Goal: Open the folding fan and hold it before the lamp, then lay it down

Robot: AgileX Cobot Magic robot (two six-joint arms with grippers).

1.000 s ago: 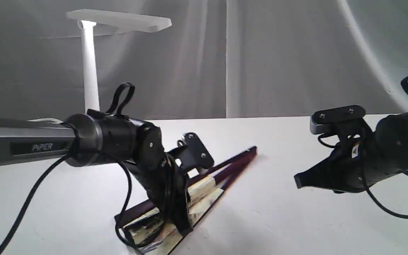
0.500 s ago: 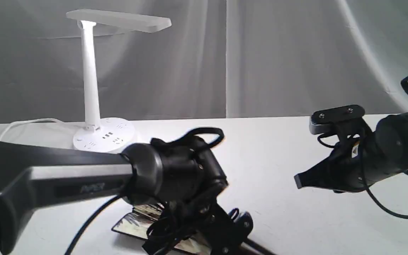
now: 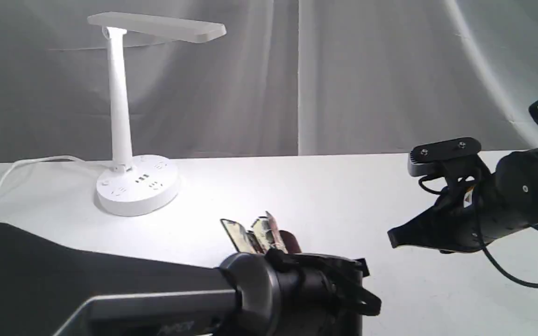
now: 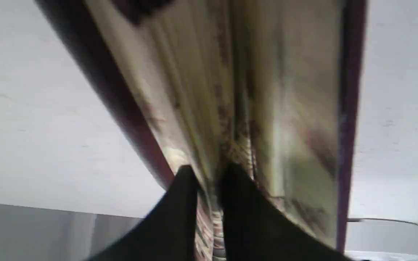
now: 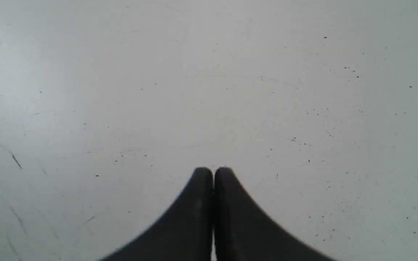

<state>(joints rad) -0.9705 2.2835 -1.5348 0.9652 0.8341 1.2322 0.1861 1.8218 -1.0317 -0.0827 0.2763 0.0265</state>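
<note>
Only the folding fan's (image 3: 257,235) pleated end shows in the exterior view, poking up above my left arm's wrist (image 3: 297,289), which hides the gripper there. In the left wrist view the fan (image 4: 289,108) is partly spread, cream pleats between dark reddish-brown ribs, and my left gripper (image 4: 209,177) is shut on a bundle of pleats. The white lamp (image 3: 119,107) stands lit at the back left, well behind the fan. Over the table on the right, my right gripper (image 3: 392,240) hovers shut and empty, its fingers (image 5: 201,203) pressed together.
The lamp's round base (image 3: 136,189) with sockets sits on the white table (image 3: 325,196), its cord (image 3: 3,179) trailing off left. A grey curtain hangs behind. My left arm (image 3: 110,289) fills the lower left foreground.
My left arm has swung down into the near foreground, taking the fan off the table with it and uncovering the lamp's base. The right arm has not moved.
</note>
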